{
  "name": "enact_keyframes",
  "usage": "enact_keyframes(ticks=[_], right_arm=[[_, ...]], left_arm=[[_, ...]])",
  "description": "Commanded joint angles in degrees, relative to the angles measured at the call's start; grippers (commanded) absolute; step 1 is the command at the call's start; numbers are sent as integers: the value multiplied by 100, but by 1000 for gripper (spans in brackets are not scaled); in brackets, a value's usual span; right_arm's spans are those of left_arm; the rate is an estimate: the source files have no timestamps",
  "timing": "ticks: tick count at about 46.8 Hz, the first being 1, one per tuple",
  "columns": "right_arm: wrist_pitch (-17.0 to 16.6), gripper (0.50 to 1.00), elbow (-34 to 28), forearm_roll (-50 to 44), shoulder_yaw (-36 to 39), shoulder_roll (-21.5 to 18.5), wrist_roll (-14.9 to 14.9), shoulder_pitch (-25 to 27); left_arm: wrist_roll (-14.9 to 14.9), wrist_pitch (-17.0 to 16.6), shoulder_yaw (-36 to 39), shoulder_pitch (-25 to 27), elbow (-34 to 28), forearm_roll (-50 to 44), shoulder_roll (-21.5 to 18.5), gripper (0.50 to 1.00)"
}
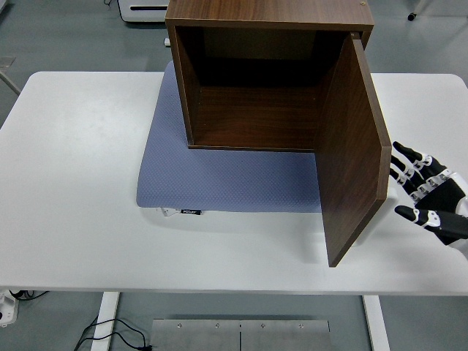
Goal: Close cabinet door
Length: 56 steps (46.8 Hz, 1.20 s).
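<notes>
A dark wooden cabinet (263, 22) stands at the back middle of the white table (73, 183), on a blue-grey mat (219, 179). Its inside is empty. Its door (352, 146) is hinged on the right and stands wide open, swung out toward the table's near edge. My right hand (420, 186) is just right of the door's outer face, a little above the table, fingers spread and holding nothing. A small gap shows between the fingertips (398, 148) and the door. My left arm is out of view.
The mat has a small black label (191, 212) at its front edge. A white appliance (142, 10) stands on the floor behind the table. Cables (110, 333) lie on the floor under the near edge.
</notes>
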State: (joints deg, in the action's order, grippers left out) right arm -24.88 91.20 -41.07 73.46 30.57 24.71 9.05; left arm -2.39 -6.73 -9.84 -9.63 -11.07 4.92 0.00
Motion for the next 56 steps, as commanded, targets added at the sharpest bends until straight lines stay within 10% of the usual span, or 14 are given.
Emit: enact_keyframes(ticks=[1, 56], right_arm=[[1, 1000, 38, -112, -156, -68, 8, 0], [36, 1000, -488, -666, -1694, -1475, 8, -1072]], left_arm=[[1, -4, 0, -4, 0, 0, 0, 1000], [-7, -4, 0, 5, 0, 0, 0, 1000]])
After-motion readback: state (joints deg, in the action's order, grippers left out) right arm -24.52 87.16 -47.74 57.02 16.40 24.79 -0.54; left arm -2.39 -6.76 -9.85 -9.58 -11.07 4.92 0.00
